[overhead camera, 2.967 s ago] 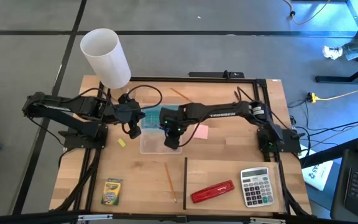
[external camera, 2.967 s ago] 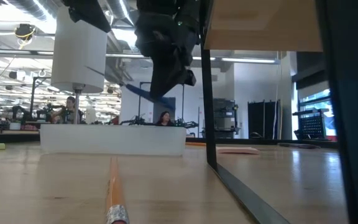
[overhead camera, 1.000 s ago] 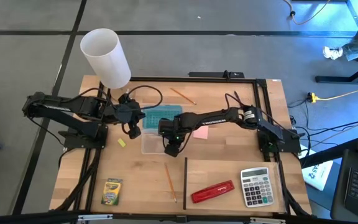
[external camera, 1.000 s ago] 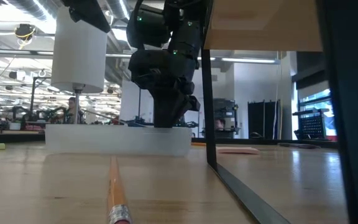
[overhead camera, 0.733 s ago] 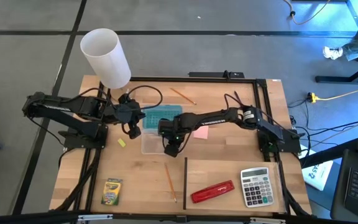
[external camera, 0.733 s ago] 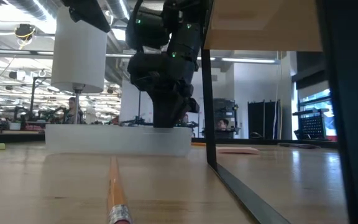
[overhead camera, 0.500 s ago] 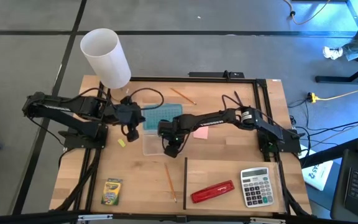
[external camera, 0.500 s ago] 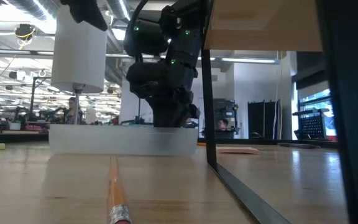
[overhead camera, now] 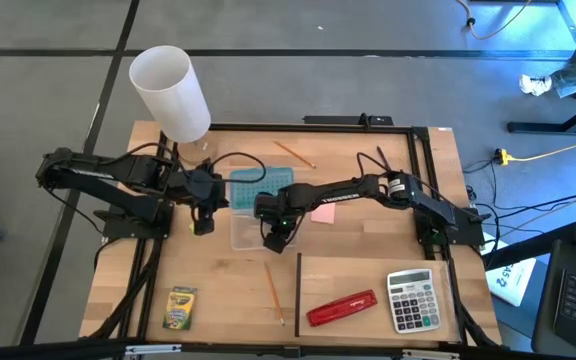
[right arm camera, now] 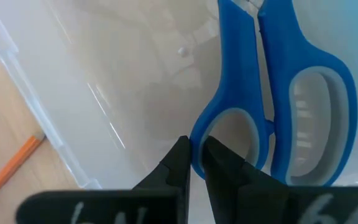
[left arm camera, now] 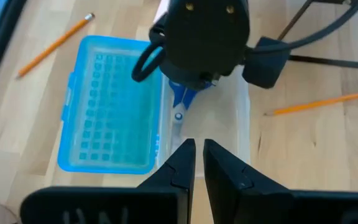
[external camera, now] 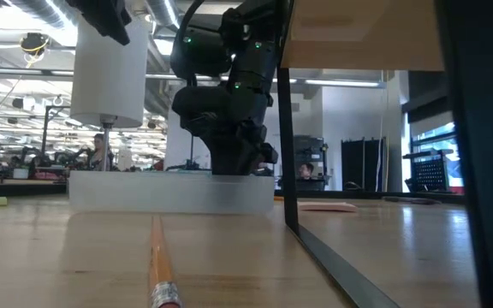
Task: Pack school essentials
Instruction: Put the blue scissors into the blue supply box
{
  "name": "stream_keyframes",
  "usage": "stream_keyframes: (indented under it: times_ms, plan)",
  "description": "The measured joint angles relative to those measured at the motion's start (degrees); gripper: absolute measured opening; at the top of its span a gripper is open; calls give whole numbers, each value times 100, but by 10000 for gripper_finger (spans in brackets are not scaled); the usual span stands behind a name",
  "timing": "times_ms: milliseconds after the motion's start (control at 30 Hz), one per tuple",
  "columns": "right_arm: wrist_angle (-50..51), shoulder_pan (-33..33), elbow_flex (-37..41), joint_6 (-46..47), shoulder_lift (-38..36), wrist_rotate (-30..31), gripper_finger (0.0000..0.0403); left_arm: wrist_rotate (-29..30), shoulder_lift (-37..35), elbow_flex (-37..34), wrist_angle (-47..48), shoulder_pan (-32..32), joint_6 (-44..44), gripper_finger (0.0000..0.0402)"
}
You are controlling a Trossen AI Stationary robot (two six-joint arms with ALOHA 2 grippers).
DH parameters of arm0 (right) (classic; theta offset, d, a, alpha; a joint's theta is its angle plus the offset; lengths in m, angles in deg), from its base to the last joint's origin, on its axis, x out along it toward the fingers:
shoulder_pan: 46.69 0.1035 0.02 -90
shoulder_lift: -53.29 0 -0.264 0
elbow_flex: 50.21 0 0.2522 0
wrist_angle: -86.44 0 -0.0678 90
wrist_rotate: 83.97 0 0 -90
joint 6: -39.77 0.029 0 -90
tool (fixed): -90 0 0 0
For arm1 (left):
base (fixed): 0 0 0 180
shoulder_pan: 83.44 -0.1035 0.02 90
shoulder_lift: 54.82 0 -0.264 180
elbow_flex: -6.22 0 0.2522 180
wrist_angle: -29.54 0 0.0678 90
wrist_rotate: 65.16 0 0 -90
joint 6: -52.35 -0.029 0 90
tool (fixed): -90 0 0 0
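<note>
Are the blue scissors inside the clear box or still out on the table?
Inside. The right wrist view shows the blue scissors lying within the clear box, its wall between them and the wooden table.

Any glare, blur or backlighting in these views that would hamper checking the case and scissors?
Right wrist view: glare streaks on the clear case; the blue scissors stay readable. Low view: arm backlit by ceiling lights; the near pencil is soft. High view: evenly lit.
</note>
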Motion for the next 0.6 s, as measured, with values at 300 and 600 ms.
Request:
stream_keyframes:
  times_ms: [300,600]
  plan:
    - [3,-2,0,-53,0,-43,44,-26,0,0,33,0,0,28]
    - [7,-15,0,14,7,-59,68,-25,0,0,33,0,-11,28]
